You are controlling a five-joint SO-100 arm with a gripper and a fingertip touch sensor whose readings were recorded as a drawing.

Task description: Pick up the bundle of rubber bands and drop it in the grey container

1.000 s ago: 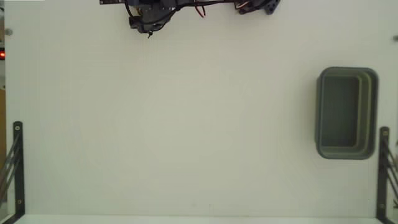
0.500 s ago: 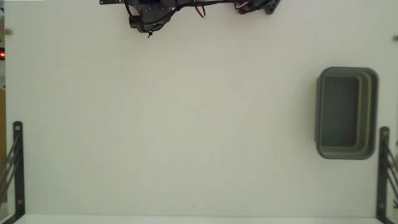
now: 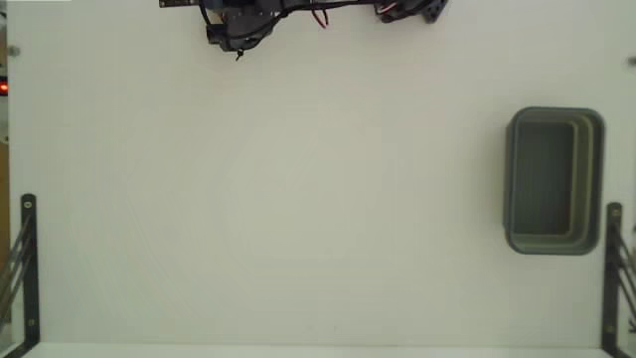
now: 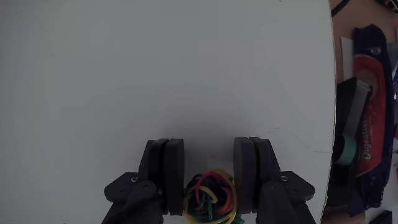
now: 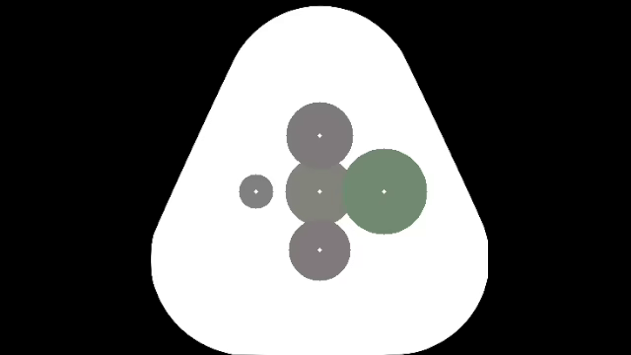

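rubber bands [image 4: 210,199] between gripper [image 4: 210,155] fingers

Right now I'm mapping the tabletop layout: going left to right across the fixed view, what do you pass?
Black metal bracket at the left edge → black robot arm along the top edge → rectangular grey-green plastic tub → black metal bracket at the right edge.

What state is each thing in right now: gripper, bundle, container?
gripper: fingers around the bundle, parted at the tips.
bundle of rubber bands: between the gripper fingers, deep near their base.
grey container: upright on the table, looks empty.
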